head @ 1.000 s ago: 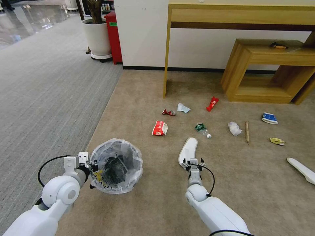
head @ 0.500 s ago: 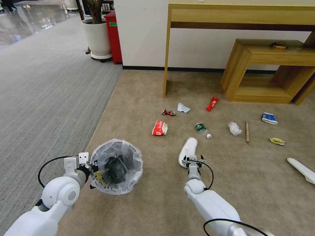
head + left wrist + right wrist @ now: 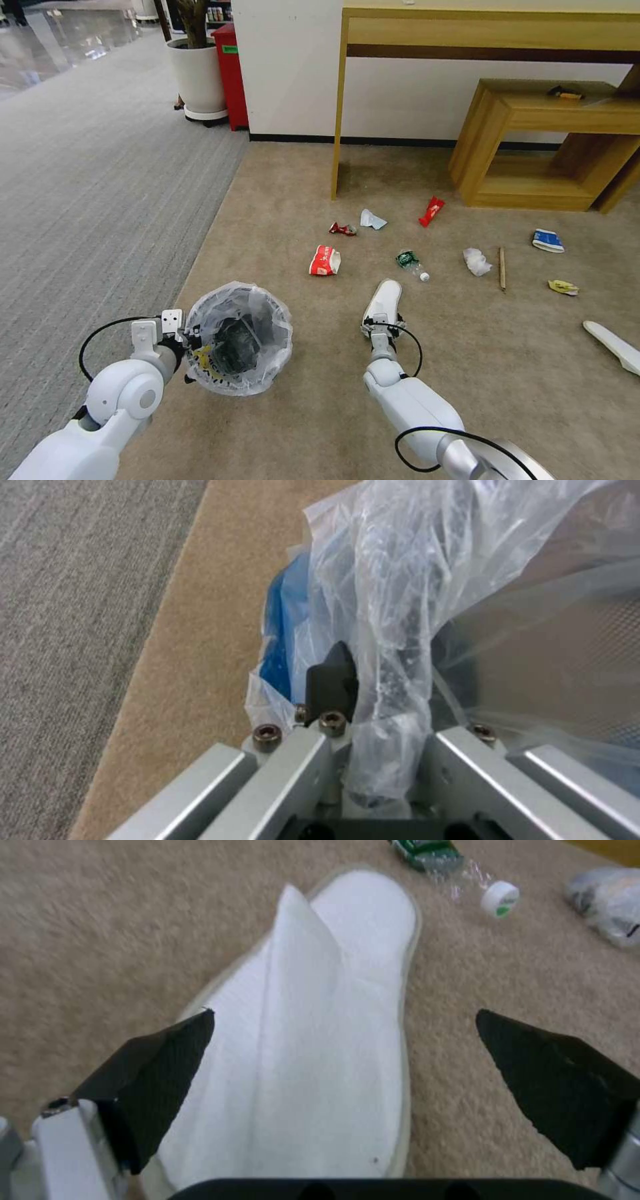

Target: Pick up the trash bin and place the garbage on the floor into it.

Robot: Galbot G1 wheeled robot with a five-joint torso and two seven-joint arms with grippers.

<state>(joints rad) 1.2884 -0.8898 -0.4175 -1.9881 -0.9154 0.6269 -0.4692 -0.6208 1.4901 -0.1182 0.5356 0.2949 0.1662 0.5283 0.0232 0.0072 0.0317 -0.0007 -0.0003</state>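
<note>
On the beige floor (image 3: 300, 427) in the head view, our left gripper (image 3: 181, 341) pinches the rim of the bin (image 3: 238, 338), held at our left. Our right gripper (image 3: 382, 327) hangs at the toe of a slipper (image 3: 383, 301), with the bottle (image 3: 411, 263) and red cup (image 3: 325, 260) beyond. The left wrist view shows fingers (image 3: 331, 682) clamped on the bag and blue rim. The right wrist view shows fingers (image 3: 157, 1075) spread wide either side of the slipper (image 3: 320, 1040), not touching it
</note>
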